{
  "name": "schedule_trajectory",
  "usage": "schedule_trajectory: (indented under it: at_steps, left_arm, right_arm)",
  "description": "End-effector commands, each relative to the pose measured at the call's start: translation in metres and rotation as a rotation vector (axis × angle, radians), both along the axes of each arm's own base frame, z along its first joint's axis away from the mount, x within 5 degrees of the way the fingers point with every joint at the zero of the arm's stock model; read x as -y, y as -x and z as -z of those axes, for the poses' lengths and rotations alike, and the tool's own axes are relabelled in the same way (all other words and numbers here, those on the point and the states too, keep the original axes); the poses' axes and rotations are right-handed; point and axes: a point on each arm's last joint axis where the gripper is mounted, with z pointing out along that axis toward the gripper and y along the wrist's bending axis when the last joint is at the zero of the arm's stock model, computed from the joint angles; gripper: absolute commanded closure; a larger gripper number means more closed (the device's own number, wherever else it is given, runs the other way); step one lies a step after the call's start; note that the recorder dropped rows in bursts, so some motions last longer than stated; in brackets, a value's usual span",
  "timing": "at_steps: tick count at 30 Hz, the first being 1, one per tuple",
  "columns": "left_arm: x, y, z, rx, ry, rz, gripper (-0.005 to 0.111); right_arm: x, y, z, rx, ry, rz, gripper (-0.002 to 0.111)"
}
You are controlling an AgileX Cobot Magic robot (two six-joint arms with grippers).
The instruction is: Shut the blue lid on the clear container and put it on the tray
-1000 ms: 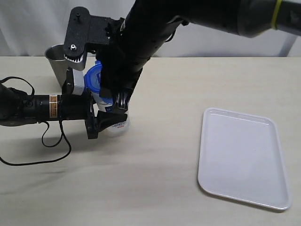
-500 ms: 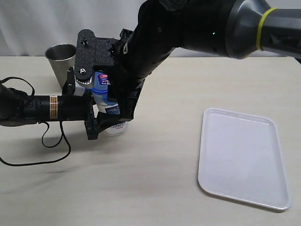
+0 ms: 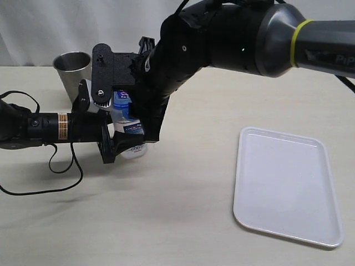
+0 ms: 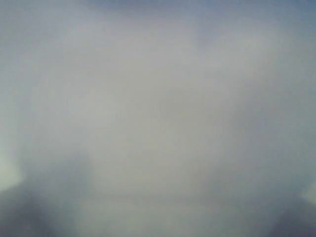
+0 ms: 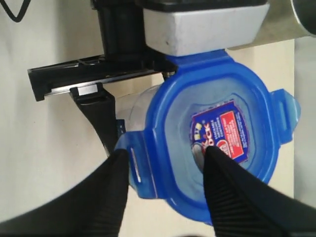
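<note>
blue lid (image 5: 217,98) red/blue sticker (image 5: 222,136) reads "…OCK". Lid sits on clear container (image 5: 140,106); left fingers (image 3: 117,145) clamp container, right fingers (image 5: 98,202) partly open over lid.

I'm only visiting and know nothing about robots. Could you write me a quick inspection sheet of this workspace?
Surface: beige table, no spills seen.
Job's things: blue lid sits on the clear container, flaps splayed outward; white tray lies apart, nothing on it.
Clutter: steel cup upright behind the left arm.
Grippers: left gripper clamps the clear container; right gripper open over the lid.
Cables: black cable looped on the table.
Surroundings: white curtain behind.
</note>
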Motion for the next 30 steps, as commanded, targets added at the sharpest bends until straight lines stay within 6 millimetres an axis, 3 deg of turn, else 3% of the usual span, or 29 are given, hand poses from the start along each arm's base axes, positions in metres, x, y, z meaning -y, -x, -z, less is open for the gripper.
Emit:
schedule_trajectory:
  at_steps: [1, 5, 10, 24, 30]
  left_arm:
    - [0.005, 0.001, -0.013, 0.053, 0.088, 0.053, 0.107]
    - [0.005, 0.001, -0.013, 0.051, 0.088, 0.053, 0.107]
    - [0.005, 0.001, -0.013, 0.051, 0.088, 0.053, 0.107]
    - [0.005, 0.001, -0.013, 0.051, 0.088, 0.053, 0.107]
    - [0.005, 0.001, -0.013, 0.04, 0.092, 0.05, 0.107]
  right_arm:
    - [-0.001, -0.001, 0.037, -0.099, 0.083, 0.004, 0.063]
    - [-0.002, -0.002, 0.046, -0.115, 0.094, 0.008, 0.064]
    - [-0.003, -0.003, 0.054, -0.129, 0.107, 0.009, 0.076]
    - [-0.005, -0.008, 0.091, -0.172, 0.174, 0.021, 0.077]
    - [-0.005, -0.014, 0.091, -0.137, 0.133, 0.115, 0.079]
